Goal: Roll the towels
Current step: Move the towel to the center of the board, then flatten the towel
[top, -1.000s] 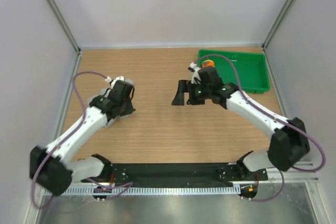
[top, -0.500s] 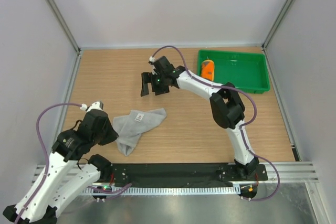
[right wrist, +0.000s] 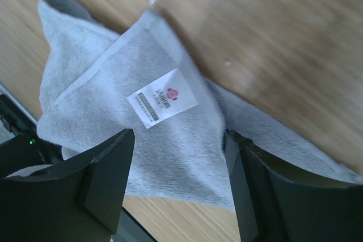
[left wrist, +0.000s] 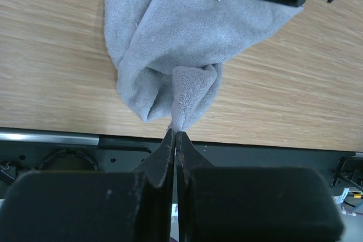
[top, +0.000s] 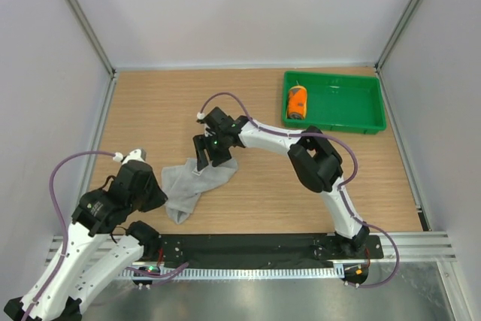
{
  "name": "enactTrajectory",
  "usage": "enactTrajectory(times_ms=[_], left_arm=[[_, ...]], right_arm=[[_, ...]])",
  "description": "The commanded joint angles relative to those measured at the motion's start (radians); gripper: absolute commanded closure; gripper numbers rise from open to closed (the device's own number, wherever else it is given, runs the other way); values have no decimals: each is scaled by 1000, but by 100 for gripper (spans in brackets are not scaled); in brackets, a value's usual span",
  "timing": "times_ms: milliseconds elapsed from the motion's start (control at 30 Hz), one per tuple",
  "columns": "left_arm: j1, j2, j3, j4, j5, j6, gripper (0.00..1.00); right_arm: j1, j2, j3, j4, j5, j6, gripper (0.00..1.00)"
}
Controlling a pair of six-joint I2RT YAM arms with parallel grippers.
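One down, one to go. The orange towel (top: 297, 101) sits rolled up in the tray (top: 346, 107) at the worktop's (top: 150, 103) far right corner. The grey towel (top: 197, 182) is a crumpled heap left of middle, toward the near edge (no roll in it at all). The right hand (top: 208, 157) hangs over its far end, fingers spread either side of the label. The left hand (left wrist: 174, 134) is pressed together at the towel's near corner; it's caught some cloth. I'd say flatten it, then roll.
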Motion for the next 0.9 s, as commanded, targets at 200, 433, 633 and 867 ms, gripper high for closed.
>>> enactTrajectory(times_ms=[200, 433, 633, 867], left_arm=[[0, -21, -2, 3, 5, 9, 100], [1, -35, -2, 0, 3, 9, 100], [1, -44, -2, 2, 0, 4, 99], [0, -49, -1, -1, -5, 1, 100]], right_arm=[[30, 12, 0, 21, -28, -2, 58], [30, 9, 15, -47, 92, -23, 46], [30, -15, -26, -42, 104, -28, 51], [30, -34, -77, -12, 71, -23, 99]])
